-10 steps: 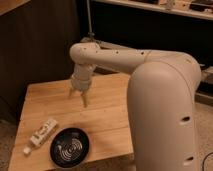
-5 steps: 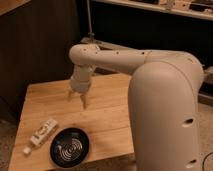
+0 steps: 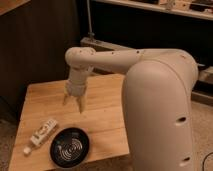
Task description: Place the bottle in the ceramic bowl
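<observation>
One wooden worktop [image 3: 45,100], two things on it: one white bottle [image 3: 42,132], one black ceramic bowl [image 3: 70,147]. One arm [image 3: 107,57] with one claw [image 3: 74,103], hanging above the worktop's middle, its two fingers apart.

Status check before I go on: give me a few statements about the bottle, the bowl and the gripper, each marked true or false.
1. The bottle lies on the wooden table, outside the ceramic bowl. True.
2. The gripper is holding the bottle. False: it hangs above the middle of the table, fingers open and empty, apart from the bottle.
3. The ceramic bowl has nothing in it. True.
4. The bottle stands upright. False: it lies on its side beside the bowl, near the table's front corner.
</observation>
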`<move>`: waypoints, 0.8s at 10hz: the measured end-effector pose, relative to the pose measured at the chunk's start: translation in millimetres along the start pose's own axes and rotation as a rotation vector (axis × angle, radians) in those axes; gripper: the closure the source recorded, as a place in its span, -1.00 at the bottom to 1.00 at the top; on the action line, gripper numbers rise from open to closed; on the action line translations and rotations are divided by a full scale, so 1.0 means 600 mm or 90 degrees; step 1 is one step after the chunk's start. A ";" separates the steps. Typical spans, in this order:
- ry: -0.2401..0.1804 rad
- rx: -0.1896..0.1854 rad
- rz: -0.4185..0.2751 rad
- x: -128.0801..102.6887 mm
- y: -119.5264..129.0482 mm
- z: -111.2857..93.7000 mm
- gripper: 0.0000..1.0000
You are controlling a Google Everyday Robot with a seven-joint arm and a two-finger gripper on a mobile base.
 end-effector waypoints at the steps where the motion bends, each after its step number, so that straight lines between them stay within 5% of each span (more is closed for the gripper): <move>1: 0.005 0.002 -0.001 0.005 0.006 0.004 -0.30; 8: 0.033 0.005 -0.060 0.044 0.080 0.052 -0.30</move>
